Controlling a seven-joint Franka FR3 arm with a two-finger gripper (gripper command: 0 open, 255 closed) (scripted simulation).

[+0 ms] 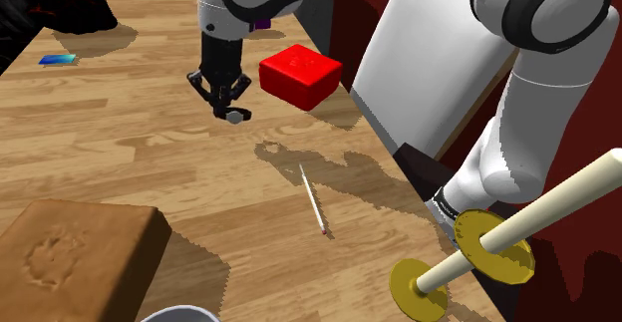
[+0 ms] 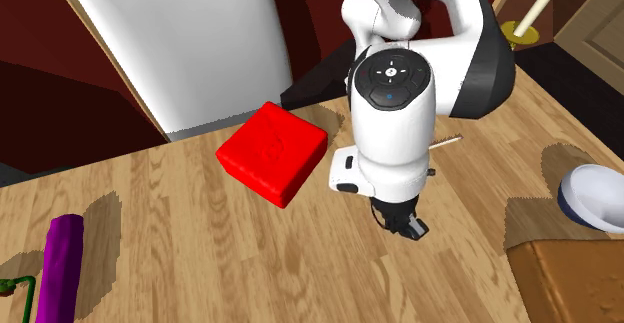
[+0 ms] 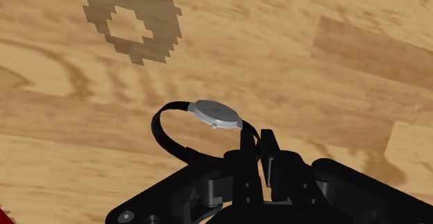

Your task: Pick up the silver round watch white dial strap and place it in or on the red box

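You have the gripper [image 3: 258,145] pinching the watch [image 3: 216,114]: its two black fingers [image 3: 269,153] are pressed onto the black strap, right beside the round silver case. The rest of the strap curls out in a loop on the far side of the case. The dial reads pale grey (no markings can be made out).

In the shoulder view, the gripper [image 1: 227,103] points down over the wooden table [image 1: 130,141] with the watch [image 1: 233,116] at its tip. The watch appears to be clear of the boards. From there you will find the red box [image 1: 299,74] near, at about two o'clock, resting on the table and not touching the watch. A thin white stick [image 1: 313,200] lies at about five o'clock, and a brown block [image 1: 70,255] lies well apart at about seven o'clock.

In the second exterior view, the red box [image 2: 272,151] sits at ten o'clock from the gripper [image 2: 405,223]. A purple cylinder [image 2: 60,266] lies far off at nine o'clock, and a white bowl [image 2: 597,193] lies at three o'clock.
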